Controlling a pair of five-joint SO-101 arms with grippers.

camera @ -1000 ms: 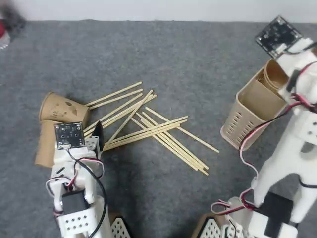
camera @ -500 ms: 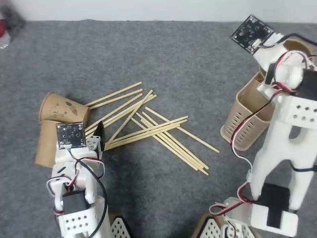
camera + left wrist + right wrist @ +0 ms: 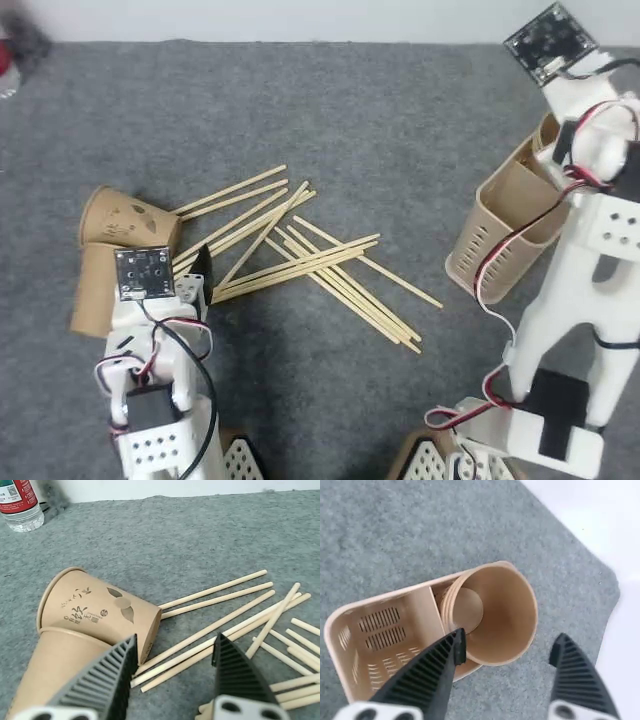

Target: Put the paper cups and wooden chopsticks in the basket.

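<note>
2 arms flank the grey tabletop (image 3: pixel 380 110). By the right arm stands the basket (image 3: pixel 490 250), nested cups (image 3: pixel 490 615) in its end compartment, right hand (image 3: pixel 511 640) spread wide above them, gripping nothing. 2 cups (image 3: pixel 125 220) lie on their sides, touching, beside the partly open left hand (image 3: pixel 176 645). Loose chopsticks (image 3: pixel 300 255) sprawl mid-tabletop, some reaching that hand.

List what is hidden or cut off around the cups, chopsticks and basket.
High view: the right arm covers part of the basket's cup compartment.
Left wrist view: the left gripper and the edge cut off the lower paper cup.
Right wrist view: nested cups in the basket; their number cannot be told.
</note>
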